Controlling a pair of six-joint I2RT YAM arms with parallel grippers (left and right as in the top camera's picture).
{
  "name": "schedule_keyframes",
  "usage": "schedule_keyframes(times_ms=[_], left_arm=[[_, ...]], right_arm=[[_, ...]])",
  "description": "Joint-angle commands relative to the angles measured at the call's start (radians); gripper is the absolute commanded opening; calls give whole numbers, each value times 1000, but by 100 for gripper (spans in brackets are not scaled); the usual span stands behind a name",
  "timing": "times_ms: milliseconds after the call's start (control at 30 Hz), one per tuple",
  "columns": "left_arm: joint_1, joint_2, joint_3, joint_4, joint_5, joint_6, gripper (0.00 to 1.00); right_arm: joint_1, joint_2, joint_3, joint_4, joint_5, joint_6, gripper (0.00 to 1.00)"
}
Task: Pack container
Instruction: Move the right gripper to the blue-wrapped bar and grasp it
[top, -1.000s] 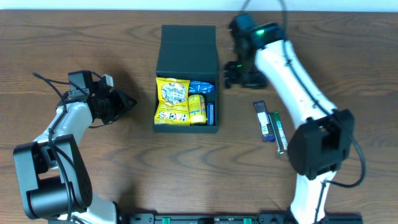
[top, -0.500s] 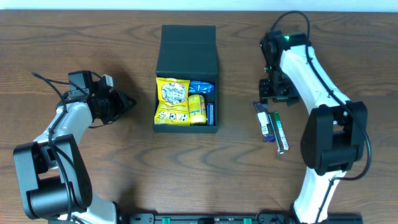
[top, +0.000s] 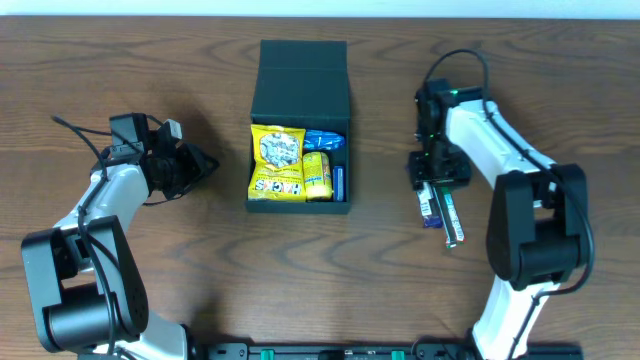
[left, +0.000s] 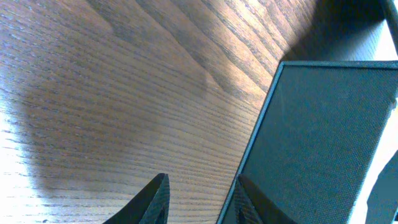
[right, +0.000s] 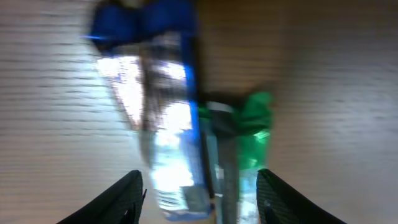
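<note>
- R hand (right: 200, 186) wide open, empty, straddling both blue packet (right: 161, 118) and green packet (right: 252, 124) on tabletop (top: 560, 90); closing here may pinch both, or one slips.
- container (top: 300, 80) open at centre, well apart, already crowded; a packet may snag its rim.
- L hand (left: 200, 186) part-open, empty.

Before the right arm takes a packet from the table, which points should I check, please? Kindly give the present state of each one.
1. Jaws of the right gripper open: ok.
2. The blue packet between the jaws: ok.
3. Only one packet between them: not ok, the green packet lies there too.
4. Lid of the container open: ok.
5. Room left beside the yellow bag: cannot tell.
6. The left gripper apart from the container: ok.
</note>
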Motion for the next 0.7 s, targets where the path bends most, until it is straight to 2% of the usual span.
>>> schedule_keyframes(times_ms=[0,367,667], left_arm=[[2,11,23,1,-14,14,36],[2,11,23,1,-14,14,35],[2,11,23,1,-14,14,35]], right_arm=[[37,-28,-6,30,-11,-18,58],[42,-27,-49,146,3,-18,57],[42,-11,-54,188,3,-48,53]])
